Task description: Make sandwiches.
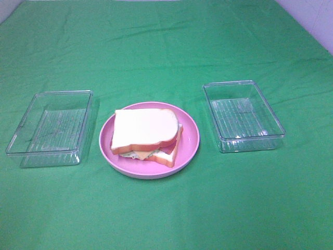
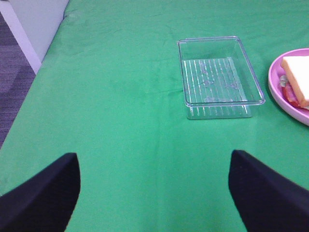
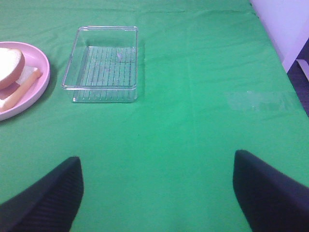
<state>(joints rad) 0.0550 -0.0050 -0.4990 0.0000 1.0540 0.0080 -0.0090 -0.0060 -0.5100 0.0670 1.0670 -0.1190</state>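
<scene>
Both grippers (image 2: 153, 193) (image 3: 157, 193) agape; sandwich (image 1: 147, 136) seemingly finished.

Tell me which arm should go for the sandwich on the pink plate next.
Neither clearly. The sandwich sits on the plate midway between the trays, and both end effectors, left and right, are open and hanging back over bare cloth. Right, perhaps: its view shows slightly more.

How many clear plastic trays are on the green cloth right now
2. One clear tray sits left of the pink plate, the other clear tray right of it. Both look empty. None appears hidden.
</scene>
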